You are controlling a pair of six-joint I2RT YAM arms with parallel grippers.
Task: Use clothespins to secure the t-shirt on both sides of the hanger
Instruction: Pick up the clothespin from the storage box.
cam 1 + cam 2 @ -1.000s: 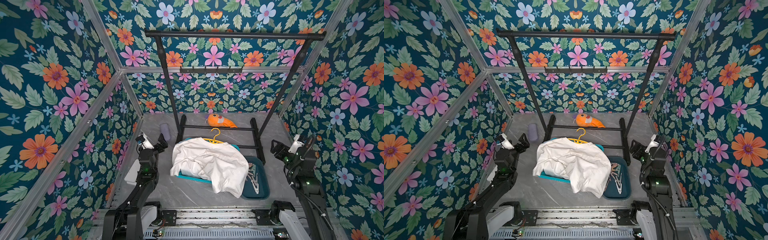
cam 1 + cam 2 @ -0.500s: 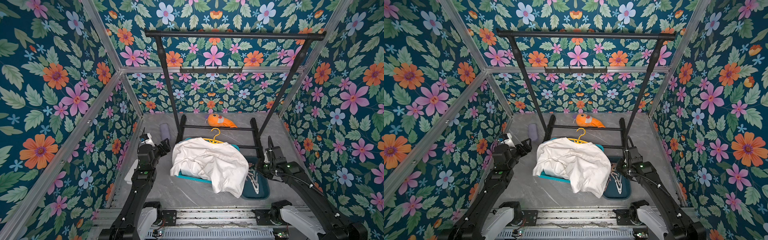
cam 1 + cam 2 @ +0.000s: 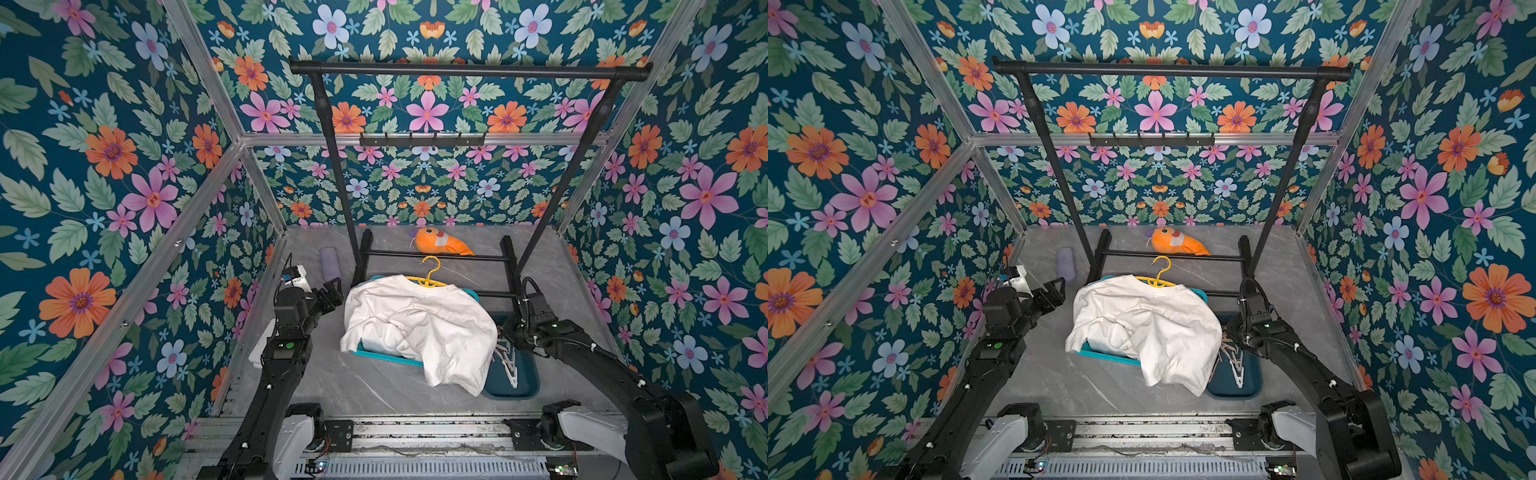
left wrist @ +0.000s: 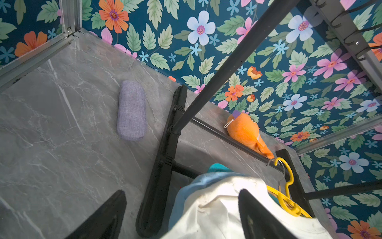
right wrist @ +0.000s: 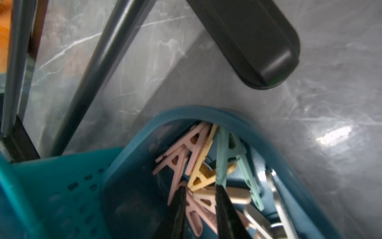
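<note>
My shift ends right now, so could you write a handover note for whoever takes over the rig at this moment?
Left gripper: open, beside the t-shirt, holding nothing.
Right gripper: down in the dark tray, fingers narrowed among the clothespins; I cannot tell if one is gripped.
The t-shirt lies crumpled over the teal basket, with the yellow hanger in its neck.
Done: no clothespin visible on the shirt.
Left: lift out a clothespin, clip one side, then the other.

Matt plastic clothespins point(image 5: 198, 165), creased white cloth t-shirt point(image 3: 419, 324), glossy plastic hanger point(image 4: 292, 208), smooth marbled table point(image 4: 62, 124)
</note>
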